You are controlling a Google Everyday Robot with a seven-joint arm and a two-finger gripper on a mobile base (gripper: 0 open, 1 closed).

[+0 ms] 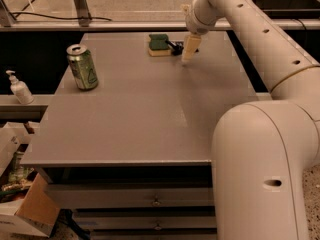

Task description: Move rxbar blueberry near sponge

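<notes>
Now the bar (174, 47) lies just beside the sponge (160, 44), far back on the table (140, 114). The gripper (189, 51) hangs just right of it (open or closed, I cannot tell). Best to lift straight up, nudging neither.

One grey table (140, 114), one green drink can (82, 66), one sponge (159, 44), one rxbar blueberry (175, 47), one pump bottle (19, 87), one robot arm (260, 39), its one gripper (189, 51) at the table's far edge, just right of the bar.
</notes>
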